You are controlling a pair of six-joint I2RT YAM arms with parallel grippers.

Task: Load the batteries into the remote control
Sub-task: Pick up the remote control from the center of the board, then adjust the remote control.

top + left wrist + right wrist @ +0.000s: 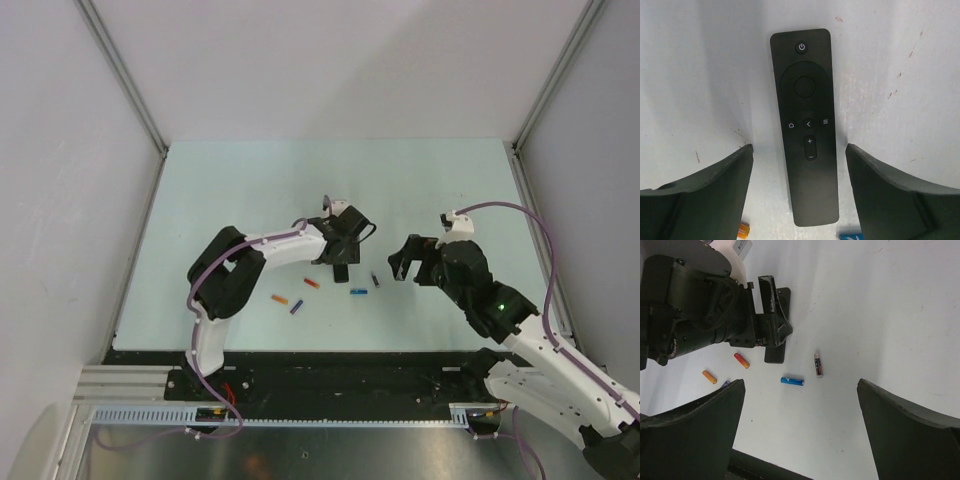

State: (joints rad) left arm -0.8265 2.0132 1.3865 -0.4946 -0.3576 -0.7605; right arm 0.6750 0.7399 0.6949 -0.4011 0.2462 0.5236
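Five batteries (311,283) lie strewn on the pale, scuffed worktop (230,190) just nearer than the remote control (807,125); the remote control lies buttons up inside the released, untouching left end effector (799,148); right of it the right end effector (801,385) hangs released, empty. Beyond the remote control, white walls (330,60) with metal corner posts (125,75) enclose the worktop.
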